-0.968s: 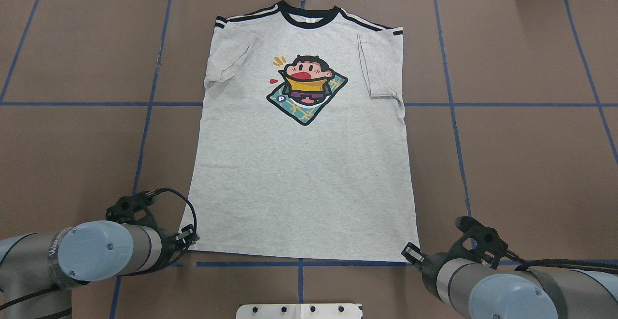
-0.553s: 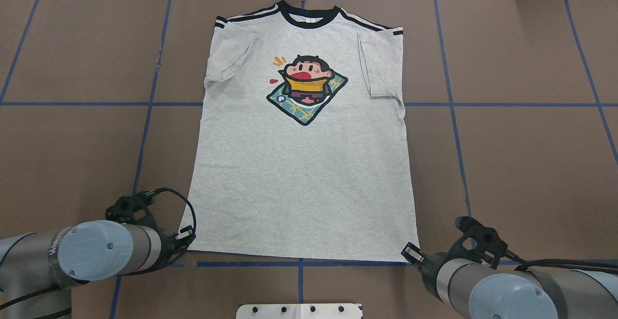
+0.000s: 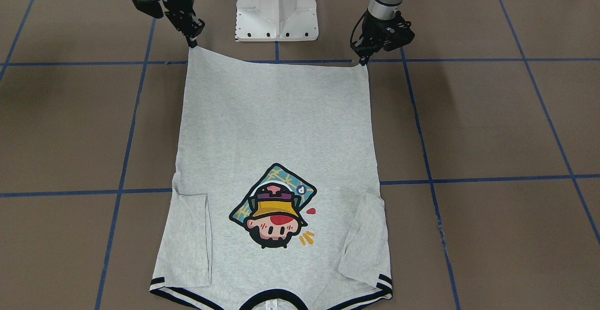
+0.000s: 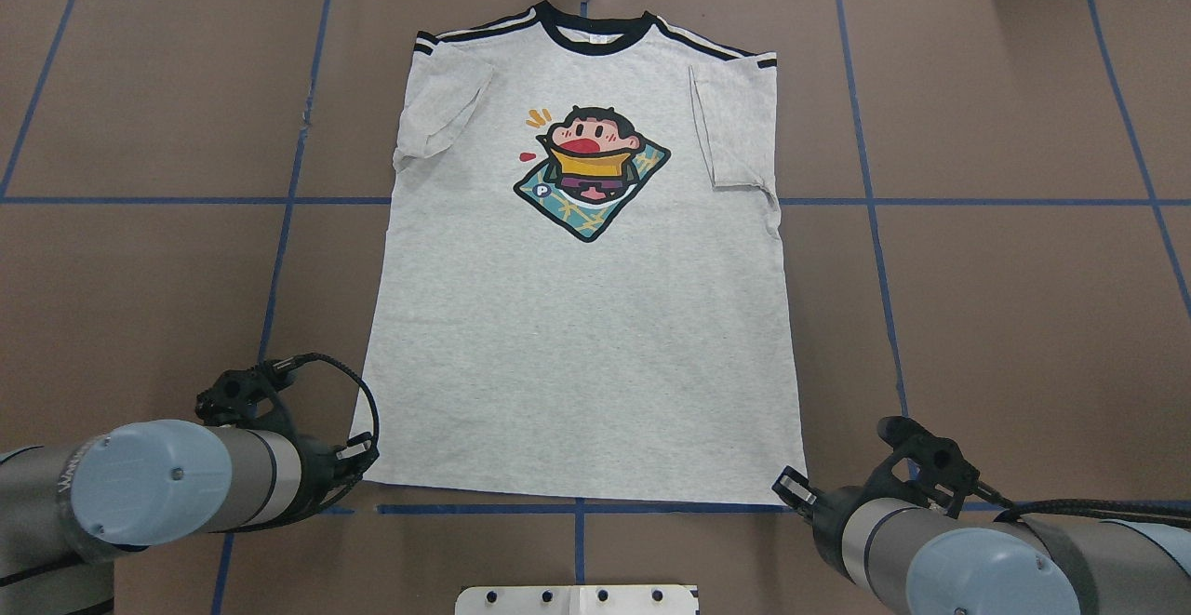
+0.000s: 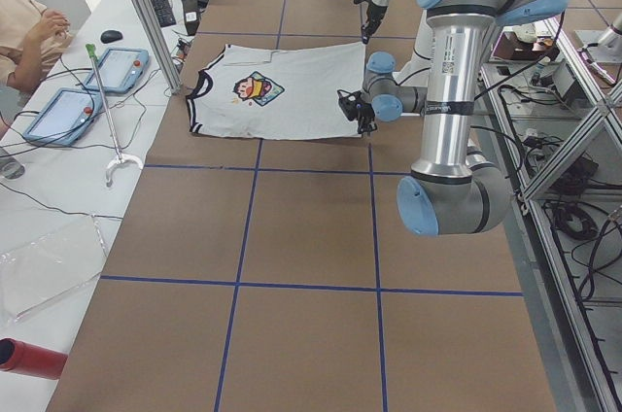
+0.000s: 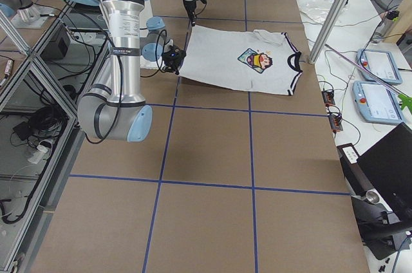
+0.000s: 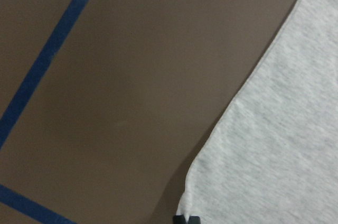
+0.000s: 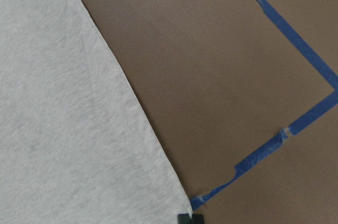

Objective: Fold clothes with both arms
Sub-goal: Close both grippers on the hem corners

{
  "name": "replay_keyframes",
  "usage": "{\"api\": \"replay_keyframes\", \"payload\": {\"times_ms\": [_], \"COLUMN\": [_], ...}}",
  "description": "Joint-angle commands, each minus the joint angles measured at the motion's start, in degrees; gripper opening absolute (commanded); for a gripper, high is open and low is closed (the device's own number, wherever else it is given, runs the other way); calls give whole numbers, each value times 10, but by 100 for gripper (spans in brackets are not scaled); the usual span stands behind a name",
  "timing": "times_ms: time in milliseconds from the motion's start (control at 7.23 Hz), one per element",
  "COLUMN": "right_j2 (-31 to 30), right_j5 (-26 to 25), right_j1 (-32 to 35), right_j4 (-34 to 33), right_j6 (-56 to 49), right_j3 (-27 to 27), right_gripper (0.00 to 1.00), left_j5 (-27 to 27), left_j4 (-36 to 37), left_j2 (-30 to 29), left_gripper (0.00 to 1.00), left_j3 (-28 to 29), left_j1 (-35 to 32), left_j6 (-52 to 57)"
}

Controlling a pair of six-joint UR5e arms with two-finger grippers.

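The left end effector (image 3: 363,60) and the right end effector (image 3: 192,41) each grasp one hem corner of the T-shirt (image 3: 276,122), near the robot-side edge of the tabletop (image 3: 492,122).

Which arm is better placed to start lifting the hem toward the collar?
Right, probably: the T-shirt hem peaks toward the right tool, suggesting a grip; at the left tool it rises too, but less.

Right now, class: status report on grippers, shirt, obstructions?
Both shut: left gripper and right gripper, each pinching a hem corner. T-shirt flat, print up, sleeves folded in. Nothing seen in the way.
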Motion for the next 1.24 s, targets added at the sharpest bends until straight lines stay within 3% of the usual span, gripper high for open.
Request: {"api": "replay_keyframes", "payload": {"times_ms": [0,277,553,692,968,1107], "right_j2": [-14,-61,-62,-58,-47,-10], "right_j5": [25,41,49,63,110,141], "right_j1": [1,-32,-60,-50,6,60], "right_j4": [-2,-7,-89,-98,-101,-101], "right_j6": [1,1,0,-1,-26,-72], "right_j3": [17,58,117,137,124,113], "right_gripper": [0,0,0,0,0,0], "left_j5": [-18,-30,-30,-34,-51,-56], "left_j4": [24,47,49,51,56,66], "left_j2": [23,19,17,15,5,-10], "left_gripper": [0,0,0,0,0,0], "left_j3": [-85,-124,-133,-146,-145,-144], "left_j1": [12,69,81,79,49,-7], "left_j6": [-9,-73,-81,-79,-60,46]}}
